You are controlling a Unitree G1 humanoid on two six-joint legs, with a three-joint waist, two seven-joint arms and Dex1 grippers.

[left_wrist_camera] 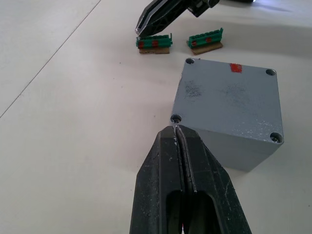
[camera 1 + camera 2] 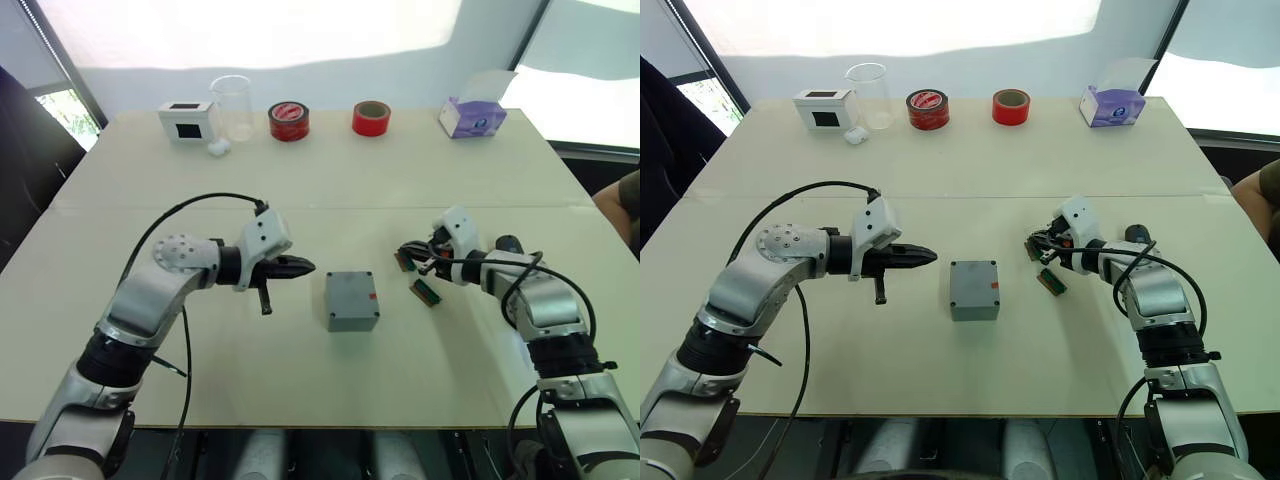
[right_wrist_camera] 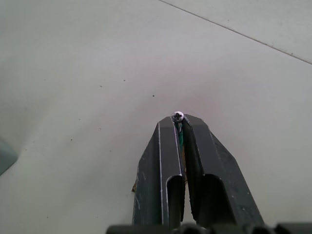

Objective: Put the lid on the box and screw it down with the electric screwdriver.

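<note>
Box: the box (image 2: 352,300) sits in the middle of the table (image 2: 320,180), between the two arms. It has a small red mark near one edge.
Lid: the lid (image 1: 229,100) looks like it is already on top of the box. It is flat and grey, with a little screw hole in each corner. The holes look dark and deep, so I think the screws are not in yet.
Screw: a tiny screw (image 3: 178,116) with a cross head sticks out at the tip of the right gripper.
Step now: I think the job is to bring the screw to a corner hole of the lid.
How to do it well: keep the screw straight up and down, go slow, and set it right over one hole. Do not bump the box, or the lid may slide.
Right gripper: the right gripper (image 3: 179,120) has its fingers pressed nearly together, pinching the screw. It is beside the two green strips (image 1: 179,41), apart from the box.
Left gripper: the left gripper (image 1: 176,131) has its fingers pressed together and holds nothing. Its tip points at a near corner of the box, just beside it. I cannot tell if it touches.
Screwdriver: a dark thing lies just behind the right arm. It may be the electric screwdriver (image 2: 508,243), but I cannot tell for sure.
</note>
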